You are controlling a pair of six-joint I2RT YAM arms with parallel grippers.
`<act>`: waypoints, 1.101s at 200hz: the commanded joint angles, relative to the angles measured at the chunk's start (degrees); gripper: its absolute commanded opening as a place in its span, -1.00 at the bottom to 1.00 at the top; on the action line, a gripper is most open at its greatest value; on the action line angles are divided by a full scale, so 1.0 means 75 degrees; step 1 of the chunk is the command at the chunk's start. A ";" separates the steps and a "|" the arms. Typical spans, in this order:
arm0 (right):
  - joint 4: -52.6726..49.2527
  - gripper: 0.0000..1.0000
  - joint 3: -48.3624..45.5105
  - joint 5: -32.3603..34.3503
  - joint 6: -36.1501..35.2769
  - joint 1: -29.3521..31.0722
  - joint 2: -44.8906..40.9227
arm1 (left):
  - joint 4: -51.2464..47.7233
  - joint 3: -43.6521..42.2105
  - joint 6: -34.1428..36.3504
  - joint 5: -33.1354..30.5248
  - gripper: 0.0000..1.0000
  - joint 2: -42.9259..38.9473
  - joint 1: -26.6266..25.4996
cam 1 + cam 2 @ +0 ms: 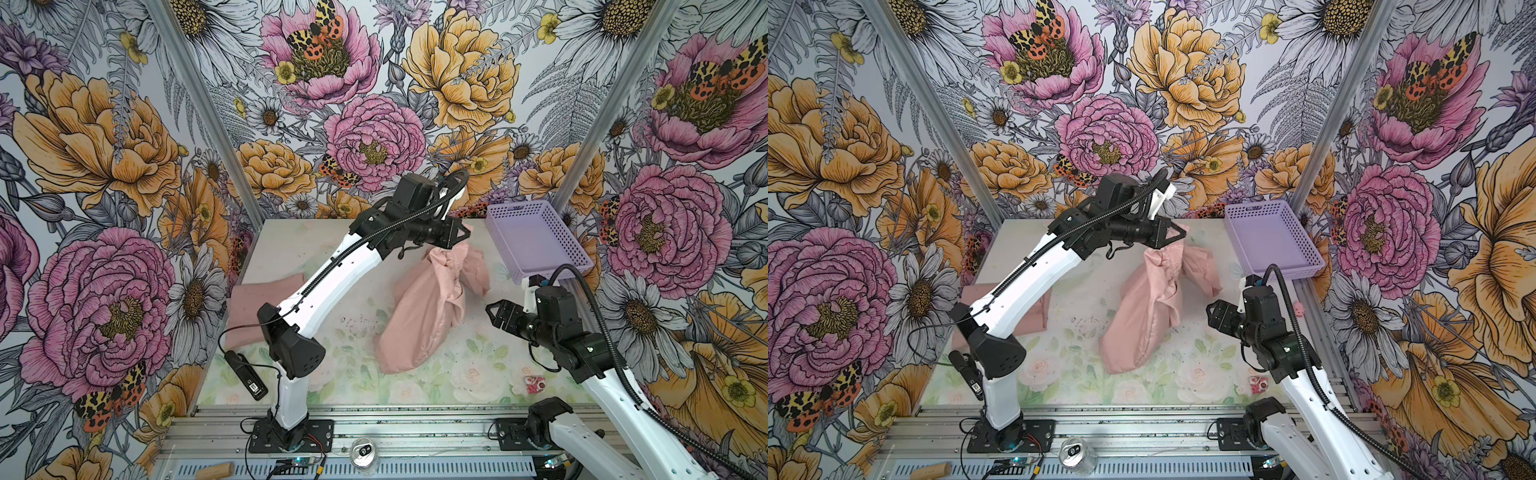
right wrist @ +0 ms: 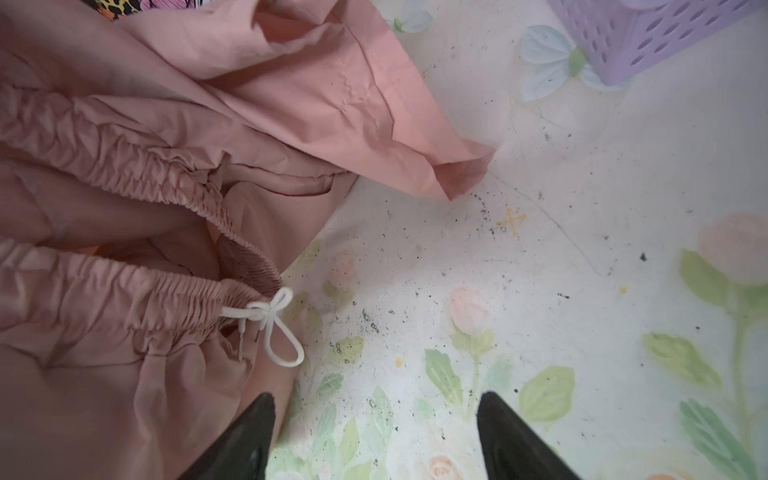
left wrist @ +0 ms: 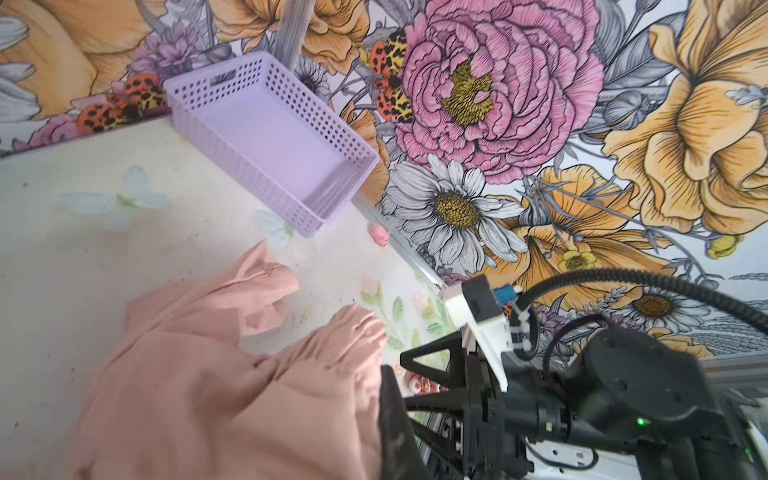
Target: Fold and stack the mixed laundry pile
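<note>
Spread fingertips of the right claw (image 2: 376, 399) hover beside the drawstring (image 2: 270, 318) of the pink shorts (image 2: 124, 249). From the left wrist, we see that cloth heaped close, a basket (image 3: 324, 120) beyond. In both top views, the left claw (image 1: 464, 233) pinches the shorts' far end up, mid-table; a folded pink garment (image 1: 245, 307) lies left. We judge unfurling in hand; next, the right claw must catch the waistband (image 2: 124, 166).
</note>
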 commanded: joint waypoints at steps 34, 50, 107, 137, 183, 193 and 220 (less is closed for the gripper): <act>-0.0230 0.57 0.0634 0.0984 -0.0040 -0.0107 -0.0726 | 0.0980 0.3722 -0.0934 0.0904 -1.00 0.1874 -0.0126; -0.0255 0.57 0.0723 0.1000 -0.0050 -0.0125 -0.0751 | 0.1629 0.3370 -0.1041 0.0957 -1.00 0.1628 -0.0154; -0.0232 0.57 0.0737 0.1008 -0.0204 -0.0137 -0.0648 | 0.5757 -0.3695 -0.1515 -0.0024 -1.00 -0.2420 0.0501; -0.0213 0.57 0.0519 0.0837 -0.0207 -0.0135 -0.0506 | 0.7674 -0.8567 -0.2703 -0.0677 -0.72 -0.4392 0.1778; 0.0598 0.57 -0.0571 -0.0127 0.0013 -0.0073 0.0148 | 0.5815 -1.1019 -0.2022 -0.1775 0.46 -0.5691 0.3411; 0.0884 0.56 -0.0901 -0.0328 0.0159 0.0033 0.0339 | 0.5255 -1.1049 -0.1812 -0.2183 0.71 -0.5992 0.3485; 0.1681 0.56 -0.1713 -0.0419 0.0656 0.0596 0.0844 | 0.3935 -1.0970 -0.1448 -0.3102 0.90 -0.6677 0.3373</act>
